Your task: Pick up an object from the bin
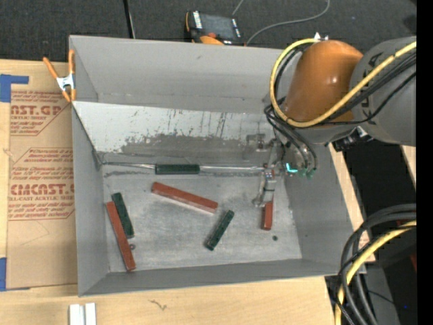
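Short red bar (268, 217) lies on the floor of the grey bin (169, 66), in its right-hand part, close to the right wall. Its long axis runs from the back of the bin toward the front, nearly straight up and down in the camera view. Its upper end points at the jaws and its lower end at the front wall.

We find the jaws low in the bin directly behind that upper end, hanging from the wrist under the orange cover (318, 80). The view there is cluttered with metal and cable. We cannot tell whether the jaws are spread or pressed together, nor whether they touch the bar; they appear to stand at its upper tip.

We record the other contents as follows:
- A long red bar (184, 198) lies mid-floor, slanting down to the right, well apart from the short one.
- A dark green bar (219, 229) lies aslant below the long red bar's right end, between it and the front wall.
- A second dark green bar (177, 170) lies level along the foot of the back wall.
- A red bar (120, 235) and a shorter dark green bar (122, 214) lie side by side by the left wall.

Nothing lies upon the short red bar; the floor immediately about it is bare.
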`<state>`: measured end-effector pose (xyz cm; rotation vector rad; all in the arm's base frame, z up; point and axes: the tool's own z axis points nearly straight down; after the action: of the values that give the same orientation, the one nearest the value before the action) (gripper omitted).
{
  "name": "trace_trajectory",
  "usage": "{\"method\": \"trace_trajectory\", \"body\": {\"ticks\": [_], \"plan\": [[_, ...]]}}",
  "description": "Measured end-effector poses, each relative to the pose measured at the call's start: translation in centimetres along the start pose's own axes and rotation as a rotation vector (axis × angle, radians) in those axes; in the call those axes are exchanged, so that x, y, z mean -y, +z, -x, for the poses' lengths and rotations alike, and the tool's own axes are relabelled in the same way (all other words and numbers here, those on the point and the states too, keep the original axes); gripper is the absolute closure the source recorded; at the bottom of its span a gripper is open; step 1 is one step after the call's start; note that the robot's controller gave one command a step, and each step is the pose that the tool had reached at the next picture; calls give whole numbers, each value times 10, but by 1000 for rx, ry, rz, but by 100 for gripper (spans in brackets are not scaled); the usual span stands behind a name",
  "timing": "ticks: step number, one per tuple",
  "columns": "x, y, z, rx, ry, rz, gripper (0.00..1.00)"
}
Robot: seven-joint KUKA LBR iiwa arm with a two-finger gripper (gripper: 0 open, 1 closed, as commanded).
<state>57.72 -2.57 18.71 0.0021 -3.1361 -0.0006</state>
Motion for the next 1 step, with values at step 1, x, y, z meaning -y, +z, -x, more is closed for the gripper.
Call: {"method": "trace_trajectory", "body": {"ticks": [1], "plan": [[-29, 122, -76, -5, -75, 1, 0]]}}
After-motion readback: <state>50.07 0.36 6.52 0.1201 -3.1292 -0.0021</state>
